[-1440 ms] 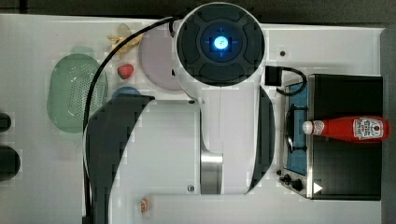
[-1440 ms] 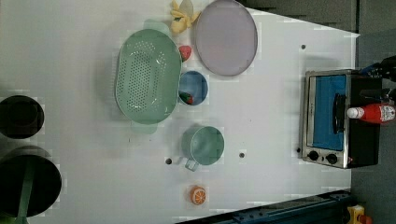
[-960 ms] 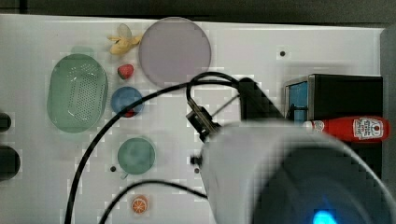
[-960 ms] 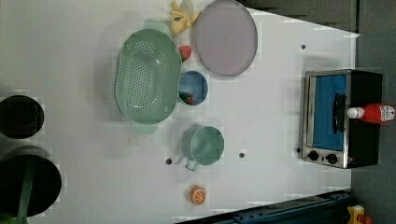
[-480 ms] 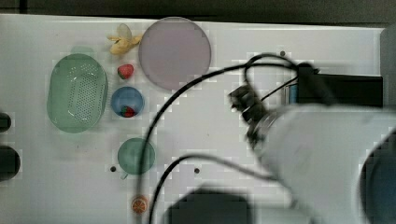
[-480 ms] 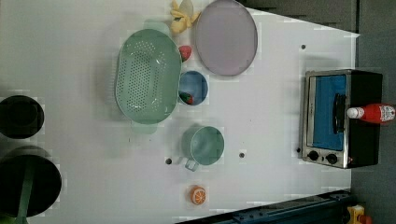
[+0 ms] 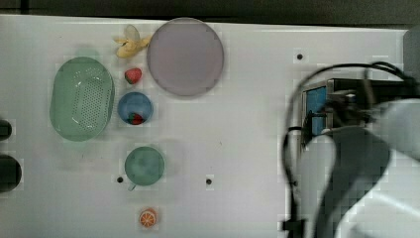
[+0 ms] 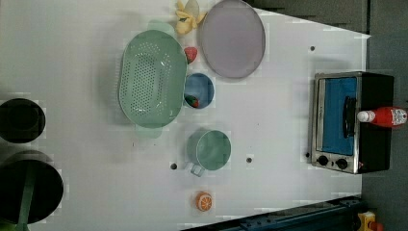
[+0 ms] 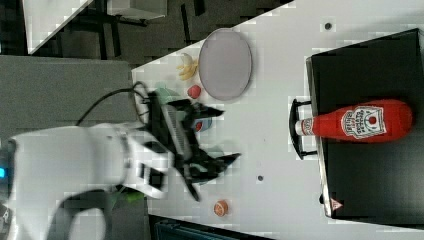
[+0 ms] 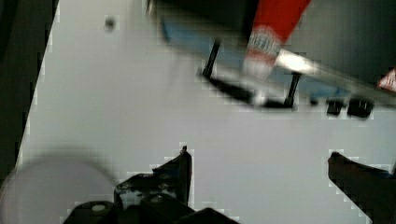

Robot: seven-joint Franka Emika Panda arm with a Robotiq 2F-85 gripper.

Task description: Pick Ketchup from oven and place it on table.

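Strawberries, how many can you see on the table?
2. One strawberry lies on the table between the banana and the blue bowl; the other strawberry sits inside that bowl. More could be hidden under the arm.

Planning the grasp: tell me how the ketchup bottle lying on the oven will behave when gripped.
The Ketchup lies on its side atop the oven, so its rounded body may roll if nudged. It looks like plastic, probably yielding when squeezed. The glossy surface could be slippery.

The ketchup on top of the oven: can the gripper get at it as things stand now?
Probably yes. The ketchup lies on its side on the oven's flat top, with nothing over or beside it but the gripper. The gripper is open, empty and apart from it, over the oven.
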